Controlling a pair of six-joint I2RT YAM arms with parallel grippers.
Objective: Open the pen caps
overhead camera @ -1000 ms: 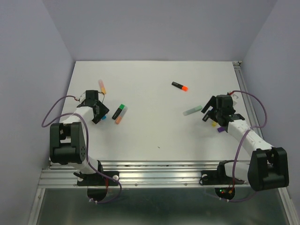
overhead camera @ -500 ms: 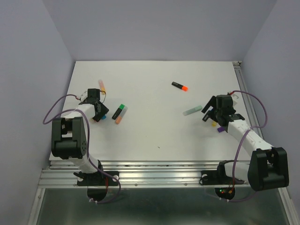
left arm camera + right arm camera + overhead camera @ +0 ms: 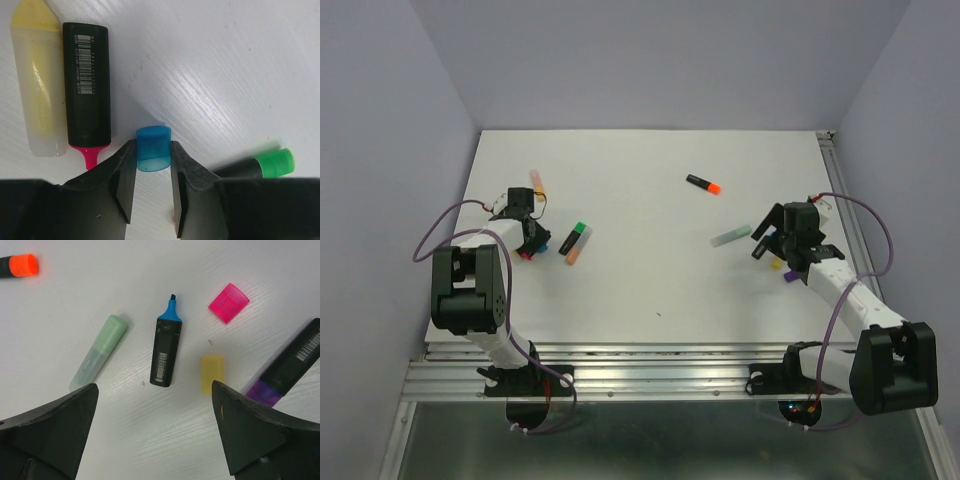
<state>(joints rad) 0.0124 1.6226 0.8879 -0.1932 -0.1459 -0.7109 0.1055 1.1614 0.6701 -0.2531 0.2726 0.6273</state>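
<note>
Since its fingers [image 3: 126, 175] press both sides of the blue cap [image 3: 153, 145], the left hand [image 3: 152, 172] looks closed on it at the left of the tabletop [image 3: 650, 280], probably to pass it to the right hand. The right hand [image 3: 765, 243] gapes wide and empty over a loose pink cap [image 3: 228, 302] and yellow cap [image 3: 211, 374], while the orange cap [image 3: 24, 265], green cap [image 3: 278, 162] and purple cap [image 3: 263, 392] sit on their pens; no container shows.

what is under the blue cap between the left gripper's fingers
Only bare white table shows around the blue cap held in the left gripper; no barrel sticks out of it. The spot directly beneath is hidden by the cap itself.
</note>
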